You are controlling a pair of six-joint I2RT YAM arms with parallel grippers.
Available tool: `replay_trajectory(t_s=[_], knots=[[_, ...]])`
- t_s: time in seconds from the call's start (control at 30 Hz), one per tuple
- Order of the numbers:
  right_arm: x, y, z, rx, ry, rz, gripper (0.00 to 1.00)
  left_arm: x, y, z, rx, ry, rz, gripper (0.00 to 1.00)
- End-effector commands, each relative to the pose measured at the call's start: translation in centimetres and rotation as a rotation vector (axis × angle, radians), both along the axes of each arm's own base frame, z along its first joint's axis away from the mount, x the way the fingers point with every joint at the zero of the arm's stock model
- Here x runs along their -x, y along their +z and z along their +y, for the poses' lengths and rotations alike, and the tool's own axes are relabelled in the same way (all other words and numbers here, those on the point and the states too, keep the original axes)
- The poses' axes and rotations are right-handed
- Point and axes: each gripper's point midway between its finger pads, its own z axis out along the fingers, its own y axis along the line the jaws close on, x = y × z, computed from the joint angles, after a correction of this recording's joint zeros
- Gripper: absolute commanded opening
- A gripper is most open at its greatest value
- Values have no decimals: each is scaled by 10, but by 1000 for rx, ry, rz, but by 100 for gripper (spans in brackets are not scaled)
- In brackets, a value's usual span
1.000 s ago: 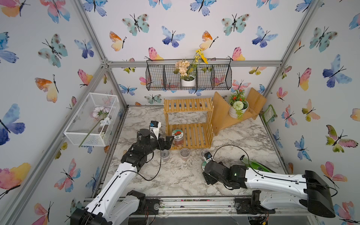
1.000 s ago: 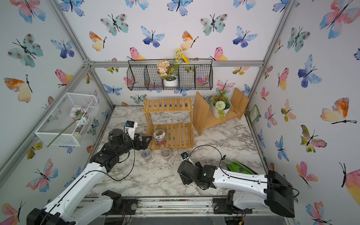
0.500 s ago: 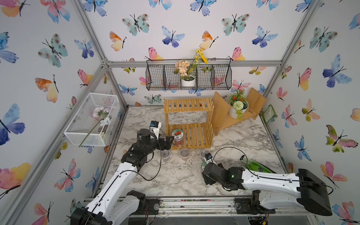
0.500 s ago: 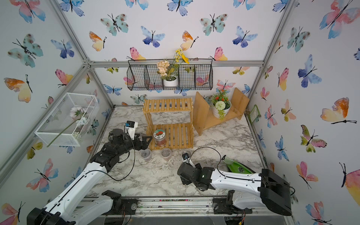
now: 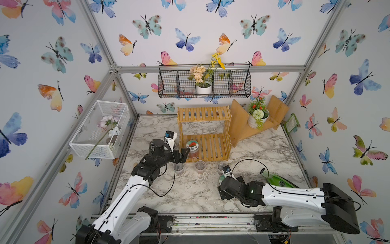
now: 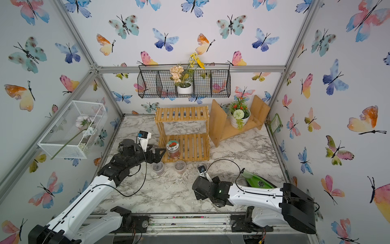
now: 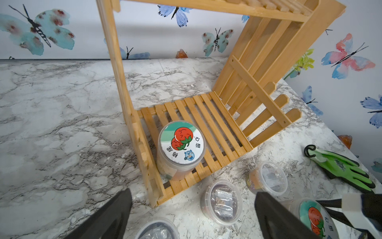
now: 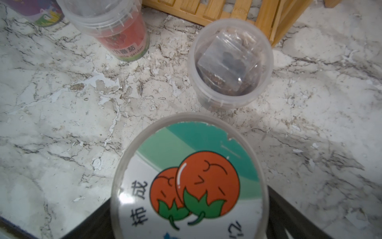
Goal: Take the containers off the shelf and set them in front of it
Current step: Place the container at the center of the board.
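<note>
1 clear tomato-lidded jar [image 7: 181, 144] on slatted bamboo shelf [image 7: 217, 122].
Left gripper [image 7: 192, 192] spread; right gripper [image 8: 189, 207] straddles twin jar [image 8: 186, 165], grip unclear.

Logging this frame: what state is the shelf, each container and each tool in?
shelf, standing, one jar on its lower tier.
shelf jar, upright, lidded, not yet removed.
table jar, upright on the table, lidded.
purple cup, upright on the table.
red cup, upright, lidded, on the table.
dark cup, upright, lidded, on the table.
left tool, open, empty.
right tool, astride the table jar; contact hidden.
</note>
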Motion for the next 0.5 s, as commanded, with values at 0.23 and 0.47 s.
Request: replay_trajectory(t_s=[0.23, 0.47], knots=[[-13, 71, 6, -82, -5, -115, 98, 0, 19, -39, -148, 0, -28, 99], [-23, 98, 5, -137, 11, -115, 98, -14, 19, -64, -169, 78, 17, 99]])
